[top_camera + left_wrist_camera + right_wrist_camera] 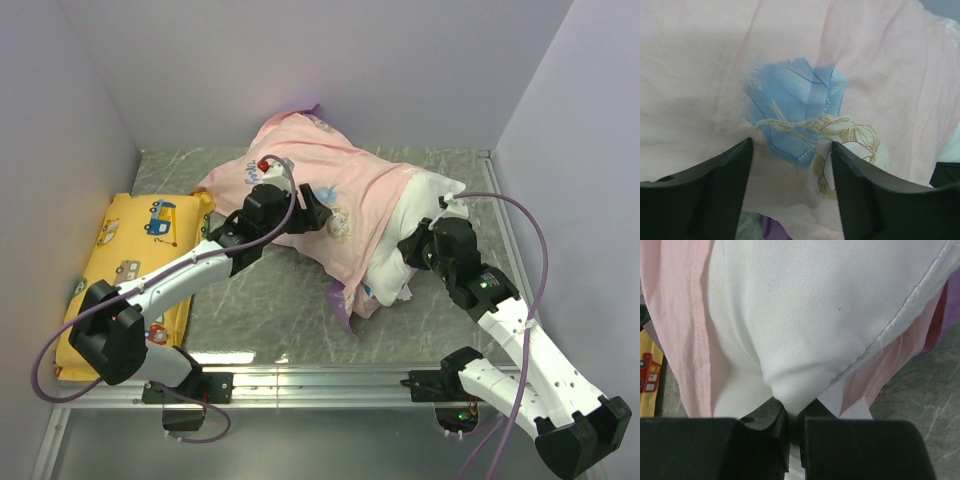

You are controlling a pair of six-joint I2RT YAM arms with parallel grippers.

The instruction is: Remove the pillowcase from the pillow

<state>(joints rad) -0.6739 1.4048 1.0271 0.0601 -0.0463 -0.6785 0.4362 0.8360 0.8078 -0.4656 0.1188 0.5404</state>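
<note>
The right pincer [792,412] pinches a fold of the white pillow [805,315]. The left pincer [792,146] hangs spread over the pink pillowcase [875,65].

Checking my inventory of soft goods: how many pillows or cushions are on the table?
2. The white pillow sits mid-table, mostly inside the pillowcase; the yellow cushion lies far left. The fabric could hide something smaller.

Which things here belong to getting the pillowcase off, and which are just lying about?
In the job:
pillowcase, pale pink side out
pillow, white end bared
left fingers, open at the pillowcase
right fingers, pinched shut on the pillow

Lying about:
yellow cushion, far left, untouched
</note>
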